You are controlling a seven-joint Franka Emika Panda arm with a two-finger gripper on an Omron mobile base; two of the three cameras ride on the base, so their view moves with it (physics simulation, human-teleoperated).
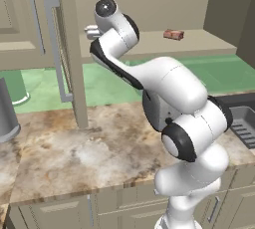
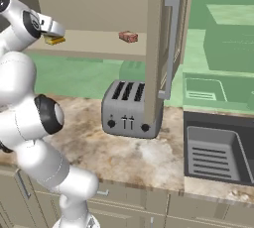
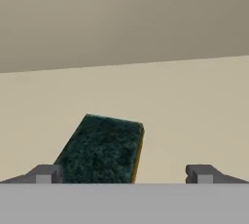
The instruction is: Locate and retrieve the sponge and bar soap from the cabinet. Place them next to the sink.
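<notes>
Sponge [image 3: 99, 150] top rough, matt; toaster [image 2: 130, 110] seemingly brushed metal.

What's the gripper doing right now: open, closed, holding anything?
Gripper: open, holding nothing; the sponge lies beyond its fingertips on the cabinet shelf.

Dark-green sponge [image 3: 99, 149]; perhaps reddish-brown bar soap [image 2: 128, 36]

the cabinet [image 2: 94, 4] has a flat beige shelf [image 2: 99, 46] and two things lie on it. the sponge [image 3: 99, 150] lies flat with its dark green side up and a thin yellow edge showing, near the left end of the shelf in the right base view. the bar soap [image 2: 128, 36] lies well apart from it, more to the right. below, the marble counter [image 1: 74, 153] carries a silver toaster [image 2: 126, 110], and the sink [image 2: 216, 152] is set into it.
</notes>
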